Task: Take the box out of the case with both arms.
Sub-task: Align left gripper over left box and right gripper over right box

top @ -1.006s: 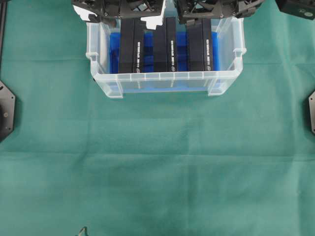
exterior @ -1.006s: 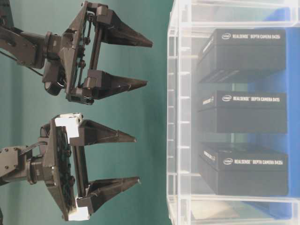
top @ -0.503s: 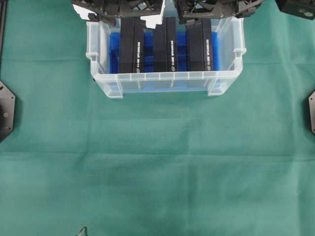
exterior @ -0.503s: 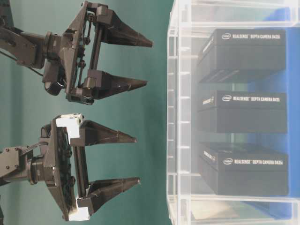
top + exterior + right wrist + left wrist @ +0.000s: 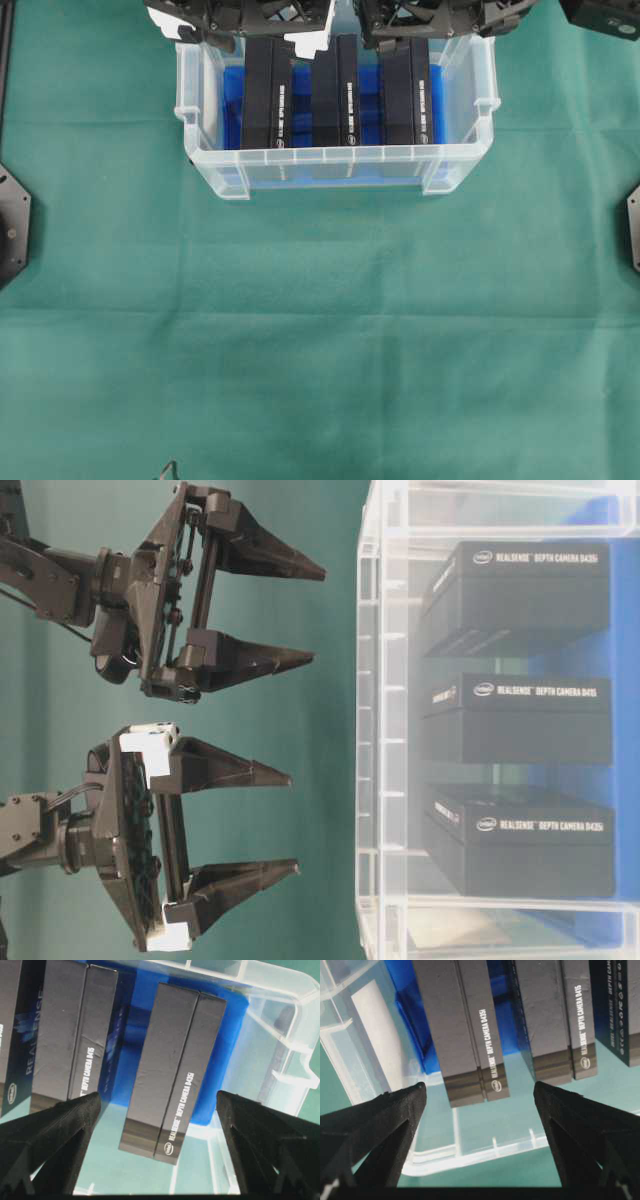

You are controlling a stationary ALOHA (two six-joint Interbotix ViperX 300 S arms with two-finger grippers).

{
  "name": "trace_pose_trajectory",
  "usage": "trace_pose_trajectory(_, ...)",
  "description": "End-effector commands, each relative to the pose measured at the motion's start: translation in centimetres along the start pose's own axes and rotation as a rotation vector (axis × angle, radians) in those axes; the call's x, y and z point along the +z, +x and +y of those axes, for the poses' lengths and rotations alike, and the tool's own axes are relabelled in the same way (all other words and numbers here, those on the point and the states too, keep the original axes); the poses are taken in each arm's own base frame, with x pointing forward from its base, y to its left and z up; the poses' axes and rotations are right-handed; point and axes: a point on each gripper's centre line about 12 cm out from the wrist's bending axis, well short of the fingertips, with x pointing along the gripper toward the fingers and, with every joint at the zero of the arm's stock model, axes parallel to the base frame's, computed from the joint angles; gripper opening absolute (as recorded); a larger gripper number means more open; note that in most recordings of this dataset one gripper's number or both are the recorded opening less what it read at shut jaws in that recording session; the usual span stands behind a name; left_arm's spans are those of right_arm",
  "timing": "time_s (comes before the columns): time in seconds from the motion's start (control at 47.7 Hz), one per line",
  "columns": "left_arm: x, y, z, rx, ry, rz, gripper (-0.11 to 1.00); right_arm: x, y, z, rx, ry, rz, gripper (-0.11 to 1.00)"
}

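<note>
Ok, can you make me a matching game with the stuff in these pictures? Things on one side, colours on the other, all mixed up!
Things:
1. the case
2. the boxes
3. the cloth under the case
4. the sheet in the bottom of the case

Colours:
A. blue
B. green
C. black
D. see-through

Pairs: 1-D, 2-C, 3-B, 4-A
</note>
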Motion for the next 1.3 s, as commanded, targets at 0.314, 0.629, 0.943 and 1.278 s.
trace_pose_trajectory(0.314,0.36,-1.4,-0.1,-0.033,-0.006,-0.025,0.92,-0.06,-1.07,0.33,0.034,0.006,0.004,0.96)
trace_pose_trajectory(0.629,0.47,-1.39,-0.03,-0.033,-0.008,-0.025,0.92,-0.3,-1.08,0.09,0.009,0.004,0.016,0.96)
trace_pose_trajectory(0.943,0.5,-1.41,0.03,-0.03,-0.007,-0.029,0.92,-0.41,-1.09,0.16,0.013,0.005,0.021,0.96)
trace_pose_trajectory(1.278,0.4,-0.67,0.24,-0.02,-0.013,-0.023,0.92,-0.78,-0.36,0.47,0.001,-0.006,0.03,0.96)
